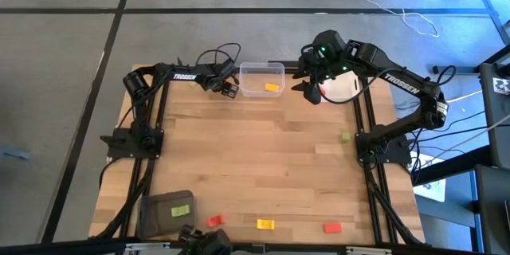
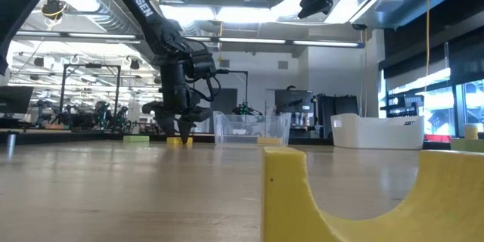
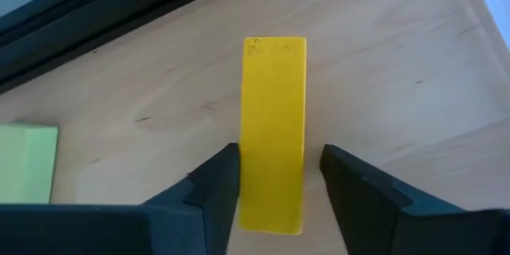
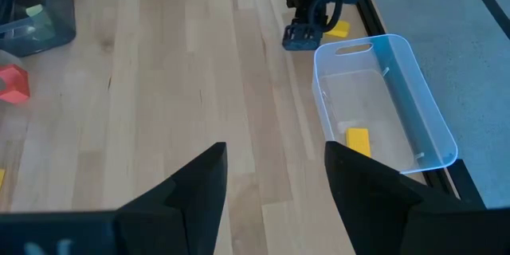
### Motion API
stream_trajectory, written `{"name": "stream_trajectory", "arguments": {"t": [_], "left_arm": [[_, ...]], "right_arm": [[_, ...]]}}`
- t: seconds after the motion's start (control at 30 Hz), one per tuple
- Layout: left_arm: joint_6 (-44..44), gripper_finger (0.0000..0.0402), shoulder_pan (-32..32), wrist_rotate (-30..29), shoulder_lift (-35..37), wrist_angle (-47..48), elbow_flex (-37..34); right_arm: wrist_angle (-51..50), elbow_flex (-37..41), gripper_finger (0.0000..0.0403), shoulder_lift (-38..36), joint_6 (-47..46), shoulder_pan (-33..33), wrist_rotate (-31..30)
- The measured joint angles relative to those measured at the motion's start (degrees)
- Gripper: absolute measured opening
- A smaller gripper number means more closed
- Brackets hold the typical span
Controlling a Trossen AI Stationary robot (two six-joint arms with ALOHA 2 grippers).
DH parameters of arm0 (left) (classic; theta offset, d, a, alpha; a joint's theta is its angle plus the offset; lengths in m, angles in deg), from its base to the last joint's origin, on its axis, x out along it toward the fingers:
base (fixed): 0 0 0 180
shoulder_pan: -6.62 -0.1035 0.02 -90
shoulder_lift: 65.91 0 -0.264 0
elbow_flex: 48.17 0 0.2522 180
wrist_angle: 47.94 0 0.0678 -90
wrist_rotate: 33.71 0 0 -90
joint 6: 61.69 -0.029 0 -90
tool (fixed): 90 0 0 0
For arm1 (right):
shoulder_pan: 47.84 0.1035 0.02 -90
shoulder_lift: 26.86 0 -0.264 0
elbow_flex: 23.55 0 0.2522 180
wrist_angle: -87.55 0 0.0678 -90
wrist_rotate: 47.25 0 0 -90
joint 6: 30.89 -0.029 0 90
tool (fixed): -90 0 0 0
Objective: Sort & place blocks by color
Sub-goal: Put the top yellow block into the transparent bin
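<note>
My left gripper (image 1: 229, 90) is down at the table just left of the clear bin (image 1: 261, 66), open, with its fingers on either side of a yellow block (image 3: 273, 111) that lies flat on the wood. A light green block (image 3: 28, 163) lies beside it. One yellow block (image 1: 272, 88) rests on the clear bin's floor. My right gripper (image 1: 309, 89) hangs open high above the table, between the clear bin and the white bin (image 1: 344, 89). Other blocks lie on the table: green (image 1: 345, 136), red (image 1: 214, 220), yellow (image 1: 264, 224), red (image 1: 332, 227). My left gripper comes down from above with its fingers along the long sides of the yellow block (image 3: 251, 199), near one end. One finger (image 3: 219, 187) stands right at the block's edge and the other stands off with a gap. Whether it touches, I cannot tell. The block lies flat on the table.
A dark grey bin (image 1: 163, 211) at the near left corner holds a green block (image 1: 180, 210). The table's far edge runs close behind the left gripper. A wide stretch of bare wood lies in the middle. In the low view a yellow block (image 2: 287, 189) stands close to the camera.
</note>
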Motion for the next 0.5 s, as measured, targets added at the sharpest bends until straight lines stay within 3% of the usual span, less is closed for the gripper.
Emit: {"name": "stream_trajectory", "arguments": {"t": [0.2,0.5], "left_arm": [[-1.53,0.0097,0.00,1.12,-0.05,0.04,-0.06],[-2.91,0.0092,0.09,2.09,1.32,0.34,-0.31]], "right_arm": [[0.00,0.00,0.0212,0.00,-0.01,0.01,0.00],[0.00,0.00,0.0212,0.00,-0.01,0.01,0.00]]}}
